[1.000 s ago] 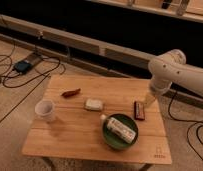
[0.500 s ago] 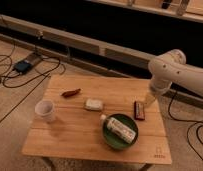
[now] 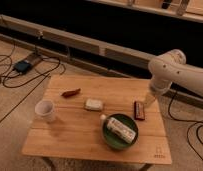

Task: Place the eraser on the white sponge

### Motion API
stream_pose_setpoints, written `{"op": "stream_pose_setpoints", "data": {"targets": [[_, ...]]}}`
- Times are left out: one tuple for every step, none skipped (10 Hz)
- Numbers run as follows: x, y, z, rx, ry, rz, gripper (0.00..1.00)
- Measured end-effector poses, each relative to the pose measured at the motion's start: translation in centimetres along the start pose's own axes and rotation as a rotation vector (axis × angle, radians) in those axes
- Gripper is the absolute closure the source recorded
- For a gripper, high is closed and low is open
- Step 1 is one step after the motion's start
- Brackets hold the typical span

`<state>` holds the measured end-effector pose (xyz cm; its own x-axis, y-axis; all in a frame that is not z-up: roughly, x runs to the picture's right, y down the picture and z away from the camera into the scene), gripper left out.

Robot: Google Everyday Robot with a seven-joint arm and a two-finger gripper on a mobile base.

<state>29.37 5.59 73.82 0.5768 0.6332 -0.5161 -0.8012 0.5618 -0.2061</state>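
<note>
The white, rounded robot arm (image 3: 177, 75) enters from the picture's right edge, which cuts off its base. Its end effector (image 3: 150, 99) is a narrow pale tip pointing down over the far right part of the light wooden bench (image 3: 70, 137). It blends with the light bench behind it, so whether it is apart or together cannot be told. Nothing can be seen held in it.

The eraser (image 3: 140, 110), a small flat dark red block with blackish edges, lies flat on the bench just below and slightly left of the end effector in the picture. The two look very near, but whether they touch cannot be told.

Left of the eraser, well apart from it, the white sponge (image 3: 94, 104), a small off-white pad with rounded corners, lies near the bench's middle with nothing on it. Just in front of the eraser, towards the near edge, stands a round dark green plate (image 3: 109, 141). It carries a pale bottle (image 3: 120, 128) lying on its side, whose label is unreadable. Far left of the eraser, beyond the sponge, are a curved reddish-brown chili-shaped object (image 3: 71, 93) and a white cup (image 3: 45, 110). The picture's lower edge cuts off the bench's legs. On the floor, far left of the eraser, dark cables (image 3: 10, 82) trail around a small dark box (image 3: 22, 66).
</note>
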Motion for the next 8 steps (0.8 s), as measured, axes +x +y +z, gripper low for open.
{"op": "stream_pose_setpoints", "data": {"targets": [[0.0,0.0,0.1,-0.001,0.002,-0.001,0.20],[0.0,0.0,0.1,-0.001,0.002,0.000,0.20],[0.0,-0.2,0.4,0.003,0.004,0.013,0.20],[-0.1,-0.8,1.3,0.015,0.009,0.054,0.20],[-0.4,-1.3,2.2,0.022,0.014,0.094,0.20],[-0.9,-1.7,3.3,0.028,0.018,0.138,0.20],[-1.4,-1.9,4.5,0.029,0.025,0.181,0.20],[-2.0,-1.9,6.0,0.028,0.033,0.226,0.20]]}}
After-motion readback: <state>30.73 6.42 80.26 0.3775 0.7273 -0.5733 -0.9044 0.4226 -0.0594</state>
